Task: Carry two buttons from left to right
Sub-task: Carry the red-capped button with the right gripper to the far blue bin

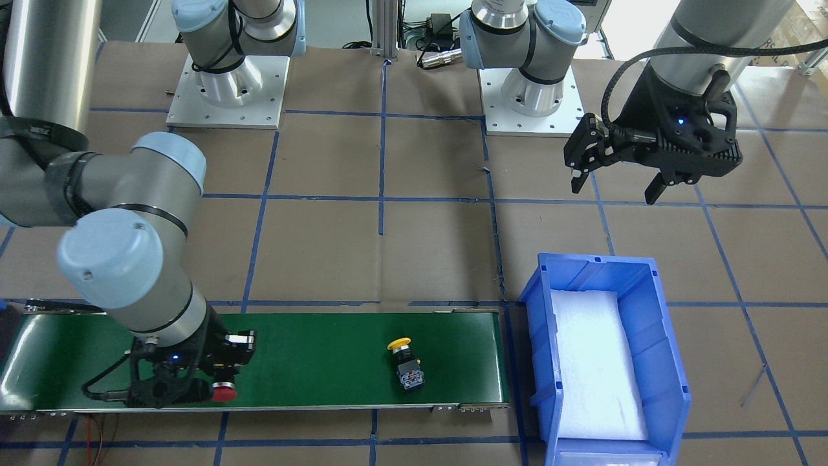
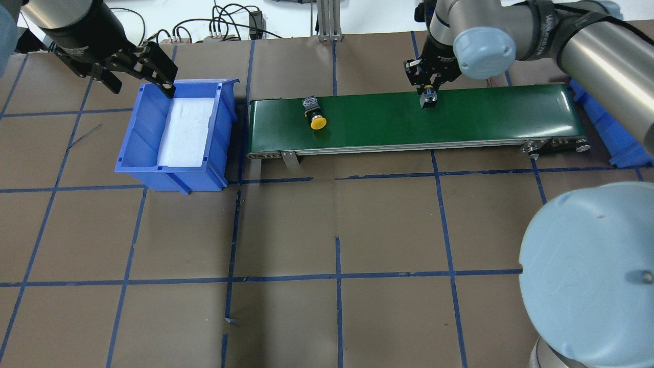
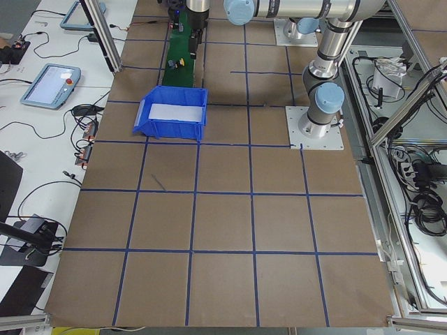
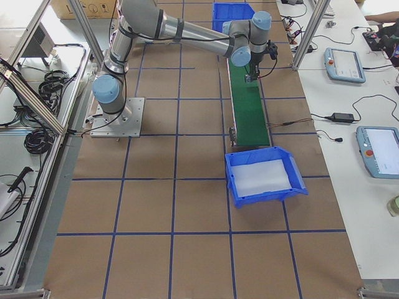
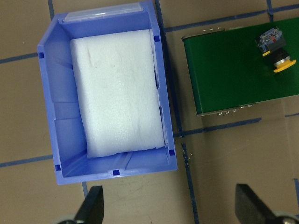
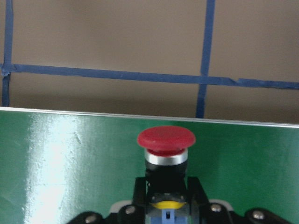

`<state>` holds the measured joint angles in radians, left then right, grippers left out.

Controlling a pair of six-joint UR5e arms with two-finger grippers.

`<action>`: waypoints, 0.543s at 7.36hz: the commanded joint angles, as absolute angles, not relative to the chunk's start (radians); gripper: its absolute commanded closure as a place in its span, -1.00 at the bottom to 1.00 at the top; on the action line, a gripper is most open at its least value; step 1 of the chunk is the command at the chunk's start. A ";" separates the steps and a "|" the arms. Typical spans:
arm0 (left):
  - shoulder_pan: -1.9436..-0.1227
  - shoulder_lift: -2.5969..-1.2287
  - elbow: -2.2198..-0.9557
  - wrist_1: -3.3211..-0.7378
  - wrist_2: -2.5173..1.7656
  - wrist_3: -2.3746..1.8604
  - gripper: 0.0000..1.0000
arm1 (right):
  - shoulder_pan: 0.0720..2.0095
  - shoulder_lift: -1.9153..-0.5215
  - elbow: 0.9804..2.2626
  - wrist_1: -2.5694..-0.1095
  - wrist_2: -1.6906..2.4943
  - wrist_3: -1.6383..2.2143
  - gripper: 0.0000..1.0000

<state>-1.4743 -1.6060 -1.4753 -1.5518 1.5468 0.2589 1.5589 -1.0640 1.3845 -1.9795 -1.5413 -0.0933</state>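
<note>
The yellow button (image 1: pixel 404 364) lies on its side on the green conveyor belt (image 1: pixel 323 349), near the end by the blue bin; it also shows in the overhead view (image 2: pixel 314 113) and the left wrist view (image 5: pixel 275 51). My right gripper (image 1: pixel 220 382) is shut on the red button (image 6: pixel 166 149), low over the belt's middle. I cannot tell whether the button touches the belt. My left gripper (image 1: pixel 614 188) is open and empty, high up beside the blue bin (image 2: pixel 142 88).
The blue bin (image 1: pixel 537 336) with a white foam pad stands at the belt's end (image 5: pixel 46 116). A second blue bin (image 2: pixel 613 138) sits past the belt's other end. Brown paper with blue tape lines covers the table.
</note>
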 commanded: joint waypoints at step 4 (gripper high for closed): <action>-1.468 -1.491 -1.532 -1.602 1.541 0.262 -1.00 | 1.213 -1.189 1.402 -1.799 -1.557 -0.611 0.87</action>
